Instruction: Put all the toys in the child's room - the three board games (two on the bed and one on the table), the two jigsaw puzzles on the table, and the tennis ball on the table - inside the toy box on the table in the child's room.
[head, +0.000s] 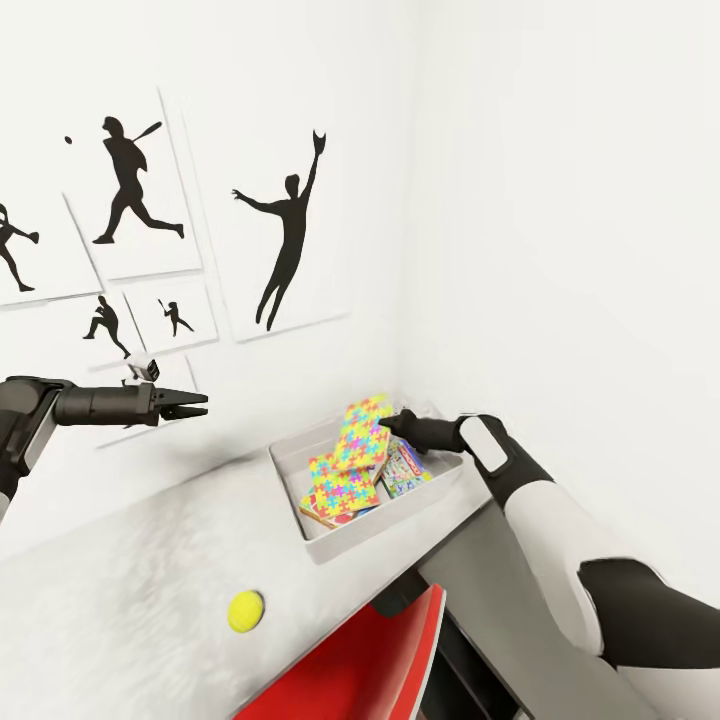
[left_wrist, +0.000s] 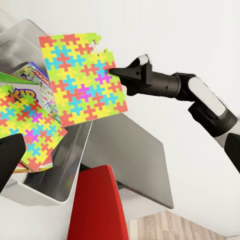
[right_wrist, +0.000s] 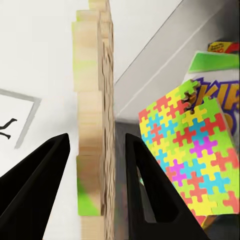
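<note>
Over the grey toy box on the white table, one jigsaw puzzle stands tilted on edge. My right gripper straddles the puzzle's edge, open, with small gaps on both sides. A second jigsaw puzzle lies in the box on top of board games. The tennis ball rests on the table near its front edge. My left gripper hovers open above the table, left of the box. The bed is out of view.
A red chair is tucked under the table's front edge below the box. The box sits in the room's corner, with white walls close behind and to the right. Athlete-silhouette pictures hang on the back wall.
</note>
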